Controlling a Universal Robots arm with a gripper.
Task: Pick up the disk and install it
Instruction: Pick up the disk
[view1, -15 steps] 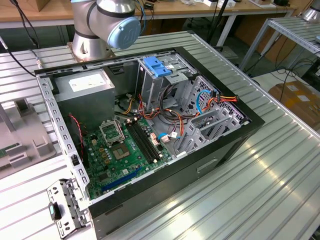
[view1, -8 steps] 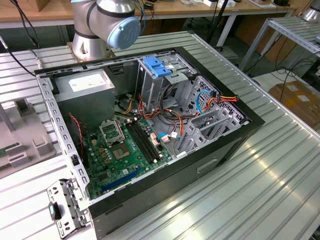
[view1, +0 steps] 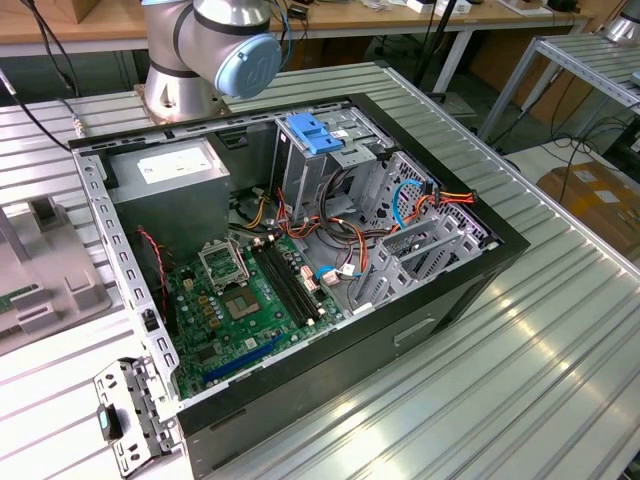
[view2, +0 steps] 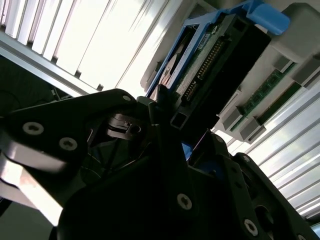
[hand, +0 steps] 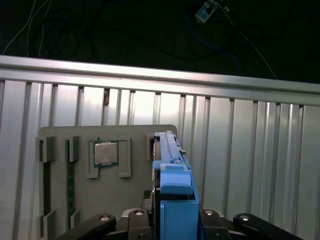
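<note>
The jaws are clamped on the disk (hand: 175, 195), which stands on edge in its blue carrier (connector pins show in the second wrist view) over a grey parts tray (hand: 100, 200) on the ribbed worktop (hand: 260, 160).

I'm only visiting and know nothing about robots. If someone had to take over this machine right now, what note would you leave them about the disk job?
The gripper is down at the disk and straddles its blue carrier. I cannot tell whether it has clamped.
The disk stands on edge at the grey tray, near a processor chip.
The computer case lies open on the table in the exterior view.
Done: the gripper is placed at the disk.
Left: the disk is not yet in the case, so nothing is installed.
</note>
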